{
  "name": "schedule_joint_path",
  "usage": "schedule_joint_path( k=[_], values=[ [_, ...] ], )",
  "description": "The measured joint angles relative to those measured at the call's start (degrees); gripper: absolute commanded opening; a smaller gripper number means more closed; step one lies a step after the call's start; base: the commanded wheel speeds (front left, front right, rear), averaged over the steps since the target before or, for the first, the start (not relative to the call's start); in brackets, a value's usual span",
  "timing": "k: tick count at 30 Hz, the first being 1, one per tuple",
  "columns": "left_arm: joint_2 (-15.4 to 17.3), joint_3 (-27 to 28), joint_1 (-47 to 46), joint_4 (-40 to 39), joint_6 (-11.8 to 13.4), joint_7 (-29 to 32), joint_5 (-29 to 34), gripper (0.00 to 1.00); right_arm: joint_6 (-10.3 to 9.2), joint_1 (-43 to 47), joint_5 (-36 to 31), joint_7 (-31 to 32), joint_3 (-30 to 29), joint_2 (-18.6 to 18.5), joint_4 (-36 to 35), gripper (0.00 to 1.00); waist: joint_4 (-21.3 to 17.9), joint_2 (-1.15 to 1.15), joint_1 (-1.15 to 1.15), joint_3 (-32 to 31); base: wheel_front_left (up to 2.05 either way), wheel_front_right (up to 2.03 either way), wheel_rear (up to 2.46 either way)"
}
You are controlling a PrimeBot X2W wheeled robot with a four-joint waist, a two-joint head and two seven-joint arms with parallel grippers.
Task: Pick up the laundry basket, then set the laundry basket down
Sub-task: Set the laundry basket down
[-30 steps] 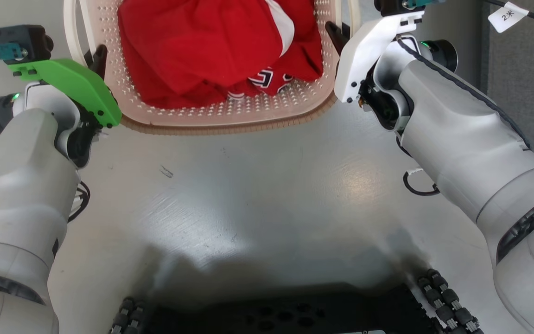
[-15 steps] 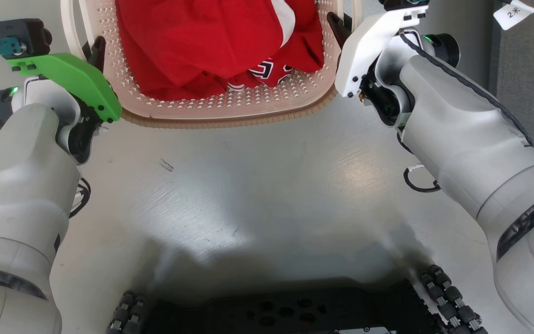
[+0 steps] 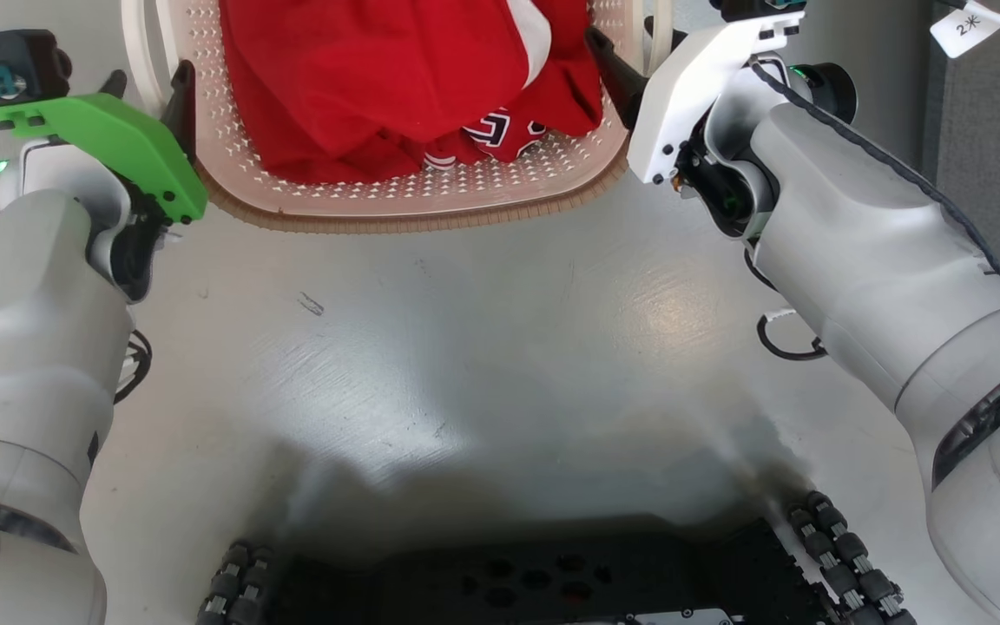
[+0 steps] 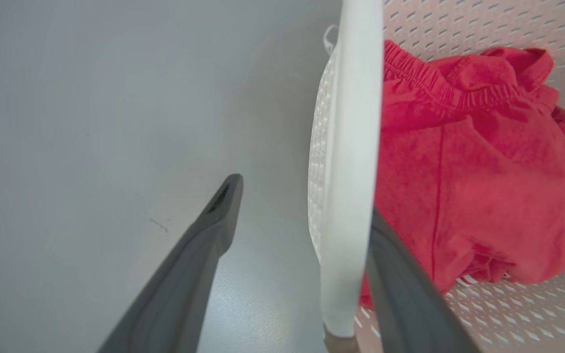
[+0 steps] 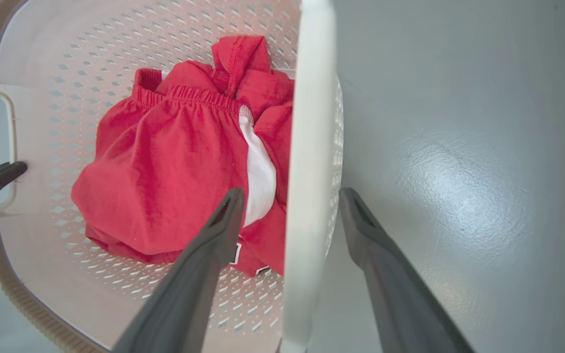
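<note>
The laundry basket, cream with perforated walls and a brown woven-look rim, rests on the grey floor at the top of the head view with red clothing inside. My left gripper is open, its fingers straddling the basket's left white handle without pinching it; one finger is outside the basket and one inside. My right gripper is open the same way around the right handle. In the wrist views both the left gripper and the right gripper show clear gaps beside the handle.
My dark wheeled base fills the bottom edge. A grey partition stands at the right, with a tagged cable hanging before it. Bare grey floor lies between the base and the basket.
Both grippers have opened off the basket's handles, and a second finger now shows on each side. The basket has settled slightly higher in the view.
</note>
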Motion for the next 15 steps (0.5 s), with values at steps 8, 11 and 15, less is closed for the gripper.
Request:
schedule_joint_path(
  k=[8, 11, 15],
  values=[
    [-0.04, -0.08, -0.44, 0.12, 0.0, -0.18, 0.0, 1.0, -0.07, -0.09, 0.63, -0.51, 0.41, 0.01, 0.04, 1.0, -0.04, 0.0, 0.0, 0.19, 0.0, 0.0, 0.0],
    [-0.1, -0.14, -0.44, 0.16, 0.0, -0.22, 0.0, 1.0, -0.08, -0.13, 1.07, -0.99, 0.53, 0.01, 0.1, 1.0, -0.03, 0.0, 0.0, 0.15, 0.0, 0.0, 0.0],
    [-0.22, -0.41, -0.44, 0.16, 0.0, -0.4, 0.0, 1.0, -0.11, -0.13, 1.42, -1.45, 0.7, 0.01, 0.31, 1.0, -0.01, 0.0, 0.0, -0.12, 0.0, 0.0, 0.0]
  ],
)
